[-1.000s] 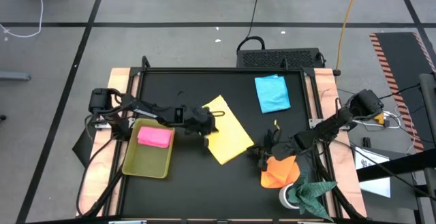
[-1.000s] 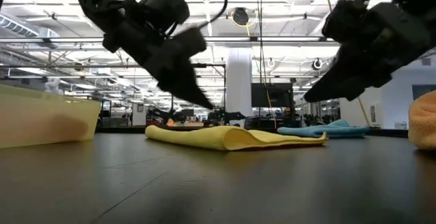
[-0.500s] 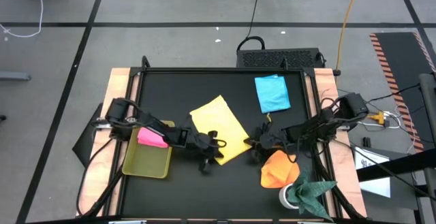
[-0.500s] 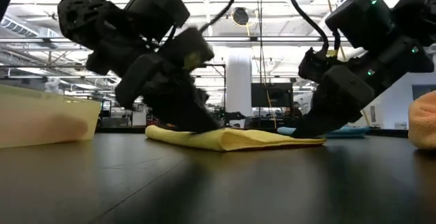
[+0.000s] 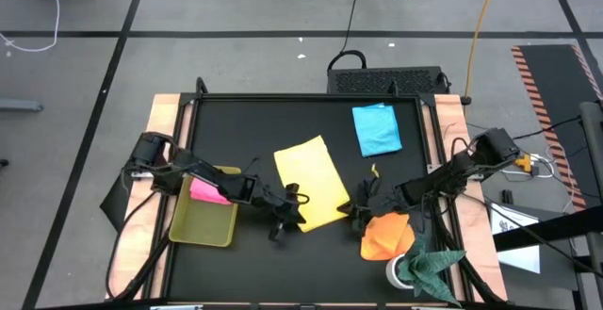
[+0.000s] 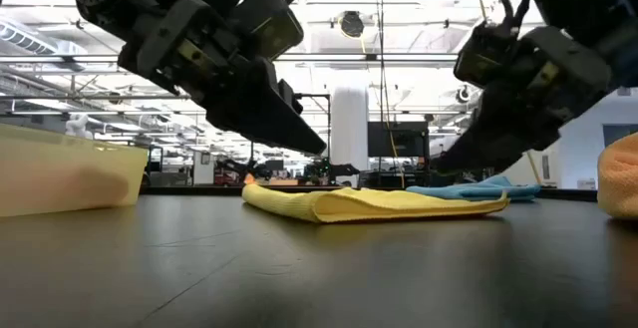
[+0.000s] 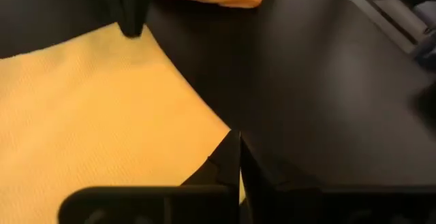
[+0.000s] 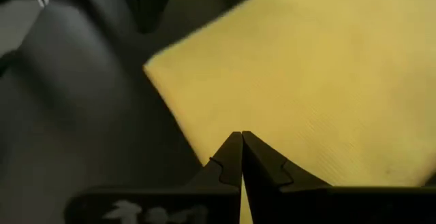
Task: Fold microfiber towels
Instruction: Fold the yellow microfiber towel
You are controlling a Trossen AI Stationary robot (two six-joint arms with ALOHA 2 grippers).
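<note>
- Step: yellow towel (image 5: 310, 180) lies folded on counter (image 5: 264, 122).
- Left end effector (image 5: 283, 218) and right end effector (image 5: 363, 211): both closed, seemingly empty, at its near corners.
- Next: likely re-grip an edge.

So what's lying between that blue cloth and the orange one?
The right gripper, over the black table. In the high view the gripper is between the blue towel and the orange towel.

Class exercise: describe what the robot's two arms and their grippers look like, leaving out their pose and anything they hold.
Both arms are dark, almost black, built of blocky jointed segments with black cables looping along them. The left gripper and right gripper each end in two slim, pointed black jaws with small notched inner edges, clear in the wrist views. The right arm's base carries a yellow-orange fitting.
</note>
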